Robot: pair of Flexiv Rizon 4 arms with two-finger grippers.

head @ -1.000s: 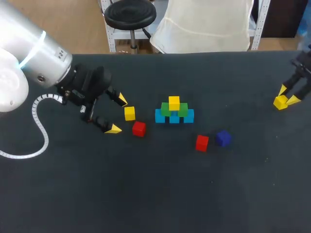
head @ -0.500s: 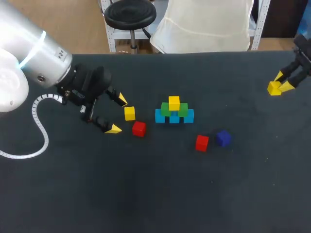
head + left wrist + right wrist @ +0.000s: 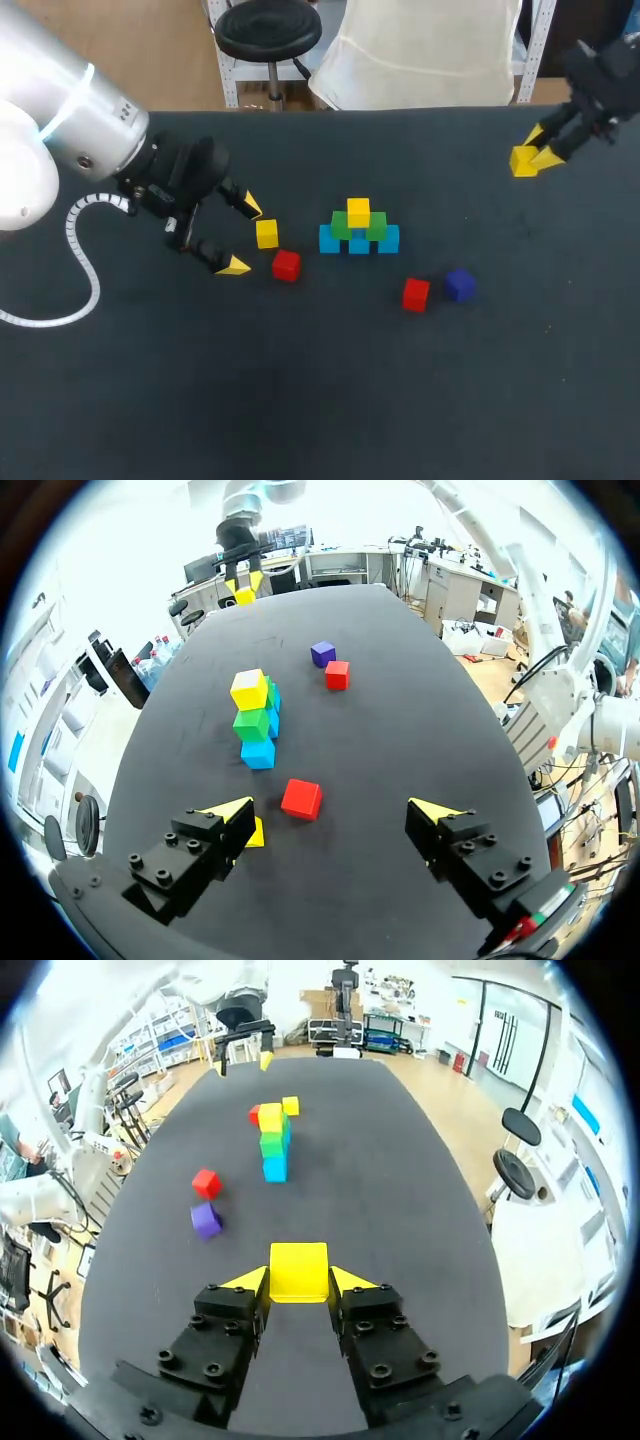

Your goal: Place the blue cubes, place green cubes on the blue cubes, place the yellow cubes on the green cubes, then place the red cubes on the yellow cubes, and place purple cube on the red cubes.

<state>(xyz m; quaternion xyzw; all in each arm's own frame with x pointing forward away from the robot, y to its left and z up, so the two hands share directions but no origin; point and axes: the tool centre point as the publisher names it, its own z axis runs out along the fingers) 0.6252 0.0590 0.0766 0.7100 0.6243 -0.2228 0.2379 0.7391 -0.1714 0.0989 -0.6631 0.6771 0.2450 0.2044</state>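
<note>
A small pyramid (image 3: 359,230) stands mid-table: blue cubes below, green cubes on them, one yellow cube on top; the left wrist view shows it as a stack (image 3: 254,718), the right wrist view as a stack (image 3: 272,1140). My right gripper (image 3: 530,158) hangs above the table's far right, shut on a yellow cube (image 3: 298,1271). My left gripper (image 3: 240,236) is open well above the left side, a loose yellow cube (image 3: 266,233) just beside its far finger and a red cube (image 3: 286,265) just ahead (image 3: 301,799). Another red cube (image 3: 416,294) and a purple cube (image 3: 459,285) lie right of the pyramid.
The dark table (image 3: 320,400) has wide bare room along its near side and between the pyramid and the right gripper. My left arm's white cable (image 3: 80,262) loops over the left part of the table.
My right gripper has carried the yellow cube up and leftward, from the far right edge toward the table's back. The left arm and all loose cubes stay put.
</note>
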